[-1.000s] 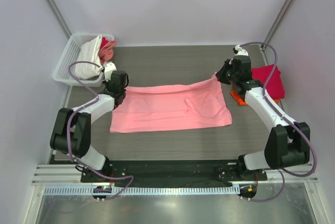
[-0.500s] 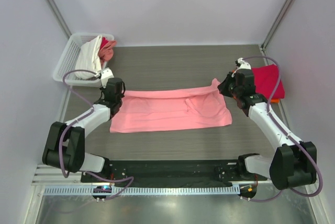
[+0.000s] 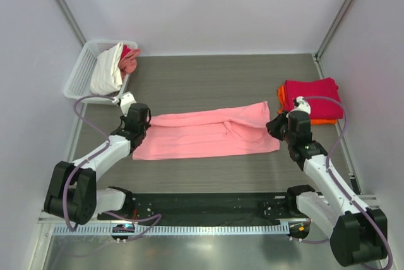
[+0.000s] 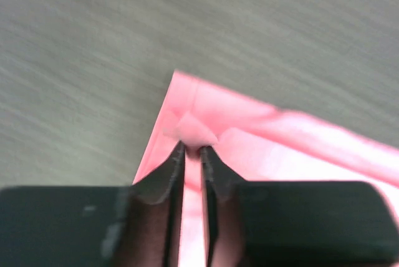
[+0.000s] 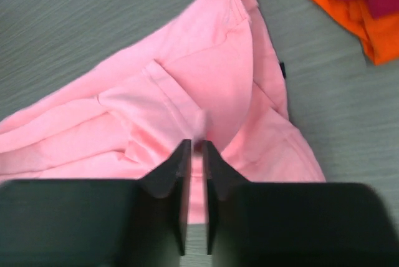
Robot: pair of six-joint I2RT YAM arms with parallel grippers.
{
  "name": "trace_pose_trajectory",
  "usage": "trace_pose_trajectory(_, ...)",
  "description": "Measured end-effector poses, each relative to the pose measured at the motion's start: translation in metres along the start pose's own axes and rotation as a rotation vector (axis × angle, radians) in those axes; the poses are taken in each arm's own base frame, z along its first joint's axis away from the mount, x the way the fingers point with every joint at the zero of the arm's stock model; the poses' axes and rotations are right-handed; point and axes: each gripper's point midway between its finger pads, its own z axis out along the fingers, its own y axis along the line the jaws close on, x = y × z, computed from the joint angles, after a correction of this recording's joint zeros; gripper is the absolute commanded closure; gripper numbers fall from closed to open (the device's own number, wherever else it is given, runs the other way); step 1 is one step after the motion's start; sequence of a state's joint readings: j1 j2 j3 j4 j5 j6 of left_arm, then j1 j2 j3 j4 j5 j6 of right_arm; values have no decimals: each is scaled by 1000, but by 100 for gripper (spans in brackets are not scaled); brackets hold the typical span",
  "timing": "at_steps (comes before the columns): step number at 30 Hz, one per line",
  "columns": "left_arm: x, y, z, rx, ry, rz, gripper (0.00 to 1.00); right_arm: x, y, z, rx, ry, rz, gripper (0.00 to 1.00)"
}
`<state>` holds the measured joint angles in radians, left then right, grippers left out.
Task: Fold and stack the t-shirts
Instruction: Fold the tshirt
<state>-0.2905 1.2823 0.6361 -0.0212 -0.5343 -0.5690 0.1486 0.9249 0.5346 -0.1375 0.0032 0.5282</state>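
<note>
While left gripper (image 4: 192, 150) and right gripper (image 5: 195, 145) jaws start to let go of the pink t-shirt (image 3: 208, 134), it looks mid-fold. Next: release, align edges

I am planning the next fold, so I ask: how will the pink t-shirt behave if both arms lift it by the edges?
Probably floppy: the pink t-shirt lies in soft creases and puckers between each pair of jaws, so the middle would likely sag. It seems thin and light, since the jaws stand almost shut on it.
</note>
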Motion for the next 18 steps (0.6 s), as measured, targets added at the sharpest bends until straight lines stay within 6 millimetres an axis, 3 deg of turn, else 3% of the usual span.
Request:
trace_pose_trajectory(2,12,6,-6,0,22,-4,70,13,-10,-5,19,-8,37,58)
trace_pose_trajectory(5,25,18,-22,1,29,-23,55,22,-22,-15,33,-52,85,48)
trace_pose_trajectory(7,22,26,-32,-13,11,-61,50,18,-22,-22,23,-94,104,48)
trace_pose_trajectory(10,10,37,-45,-45,-35,-140,22,7,-16,-24,3,-131,111,51)
trace_pose_trajectory(11,7,39,-48,-51,-46,-165,1,6,-14,-22,0,-125,108,51)
trace_pose_trajectory(16,4,34,-52,-36,-46,-263,0,11,8,9,-17,22,58,51)
trace_pose_trajectory(18,6,24,-51,5,-19,-275,0,23,19,26,-30,114,18,51)
